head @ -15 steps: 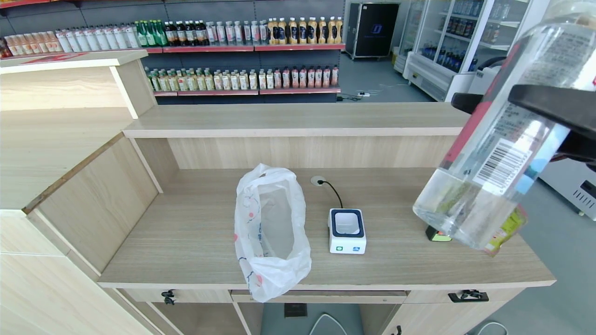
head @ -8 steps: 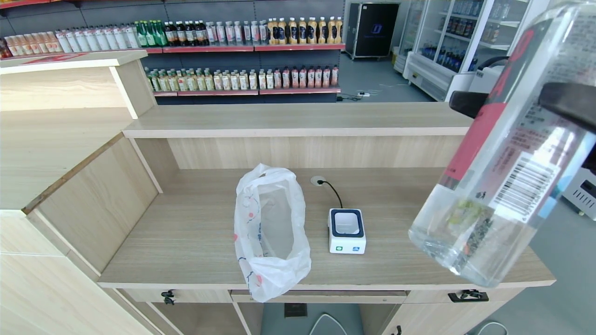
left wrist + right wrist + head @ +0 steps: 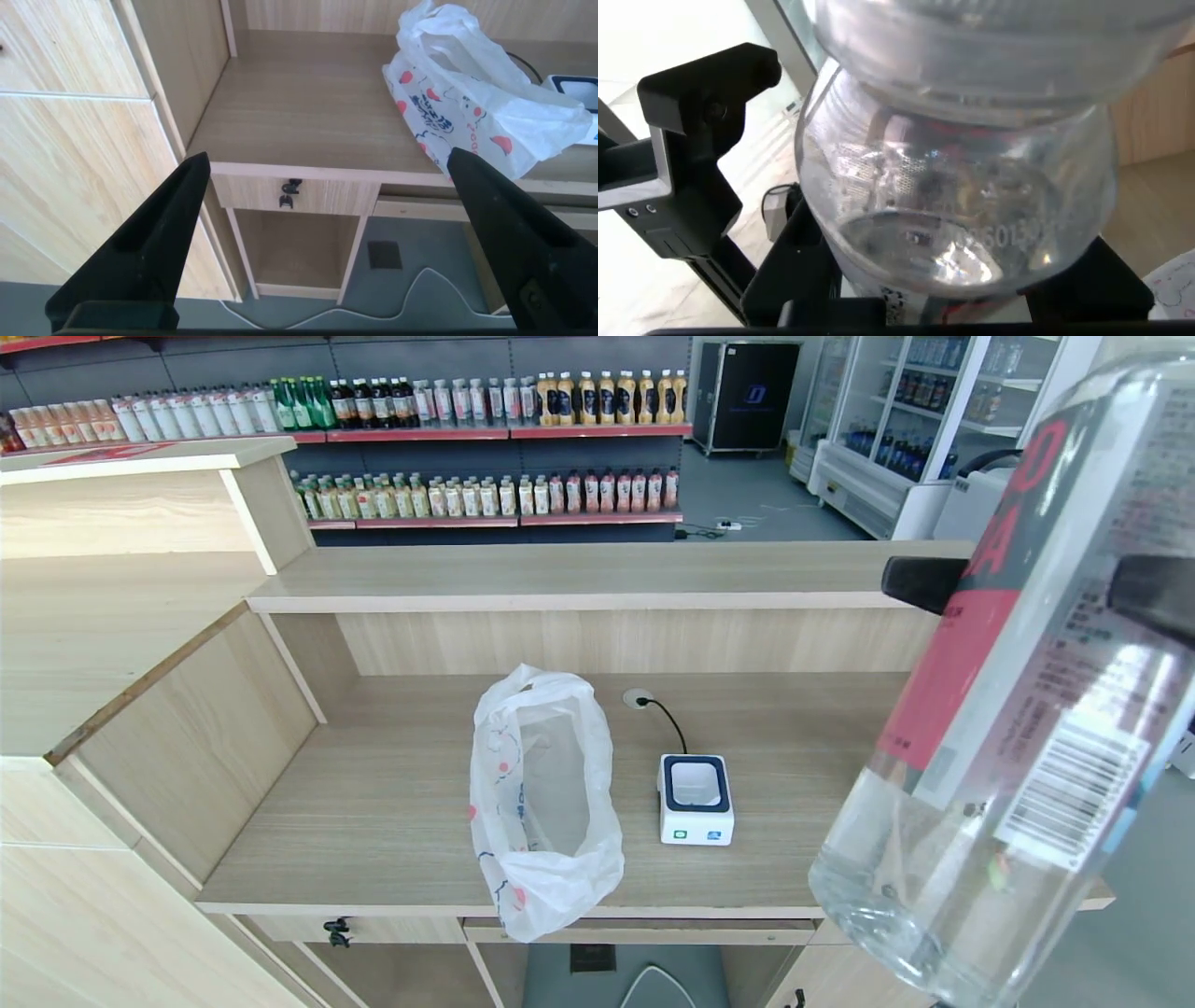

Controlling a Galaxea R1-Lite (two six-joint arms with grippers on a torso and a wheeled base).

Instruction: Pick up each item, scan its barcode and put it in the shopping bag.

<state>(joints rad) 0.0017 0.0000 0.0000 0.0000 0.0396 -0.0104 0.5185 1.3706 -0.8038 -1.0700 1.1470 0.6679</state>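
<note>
You see the bottle [image 3: 1008, 709] nearer and larger at the right than a second ago, its base now past the counter's [image 3: 392, 803] near right edge. It is clear plastic holding clear liquid, tilted, with a red-and-grey label and a white barcode panel; your right gripper [image 3: 1036, 590] is clenched across its middle, and your left gripper [image 3: 322, 233] hangs spread wide. The white shopping bag [image 3: 546, 803] stands open just left of the scanner [image 3: 695, 798], contents unclear.

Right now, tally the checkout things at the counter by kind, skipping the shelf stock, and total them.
clear bottle: 1
shopping bag: 1
barcode scanner: 1
Total: 3
</note>
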